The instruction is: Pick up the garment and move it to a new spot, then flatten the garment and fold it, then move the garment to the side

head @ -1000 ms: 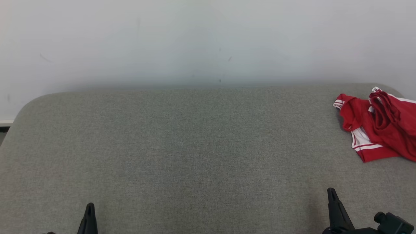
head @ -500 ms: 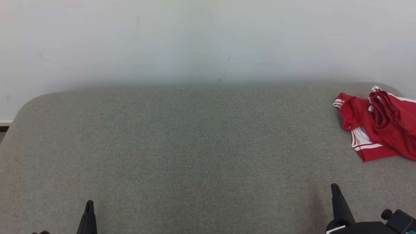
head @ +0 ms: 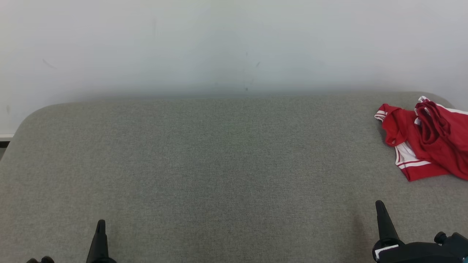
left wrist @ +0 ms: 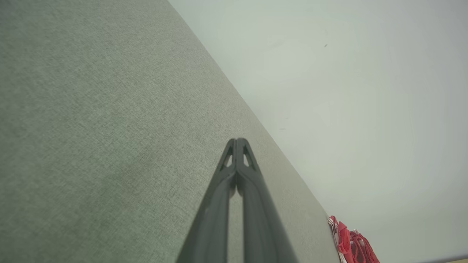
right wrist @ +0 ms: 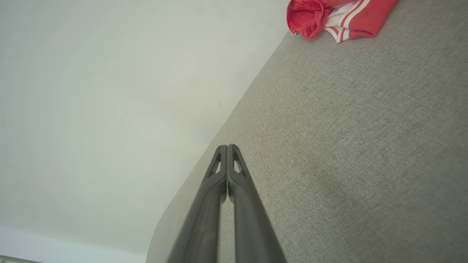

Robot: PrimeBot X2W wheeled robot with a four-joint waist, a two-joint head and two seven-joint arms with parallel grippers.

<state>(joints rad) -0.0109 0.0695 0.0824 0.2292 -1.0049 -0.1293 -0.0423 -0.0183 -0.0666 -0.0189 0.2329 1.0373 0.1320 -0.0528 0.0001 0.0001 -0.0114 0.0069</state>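
Note:
The garment (head: 427,142) is red with white stripes and lies crumpled at the far right of the grey padded surface (head: 219,164), partly cut off by the head view's right edge. It also appears as a small red heap (left wrist: 351,243) in the left wrist view and at the top of the right wrist view as a bunched red and white piece (right wrist: 336,16). My left gripper (head: 100,223) stands at the lower left, shut and empty (left wrist: 237,140). My right gripper (head: 379,204) is at the lower right, well short of the garment, its fingers pressed together with nothing between them (right wrist: 227,147).
A pale wall (head: 234,44) rises directly behind the grey surface's far edge. The surface has rounded corners, and a strip of floor edge (head: 5,140) shows at the far left.
Both gripper tips have risen a little in the head view, the right one more. The garment has not moved.

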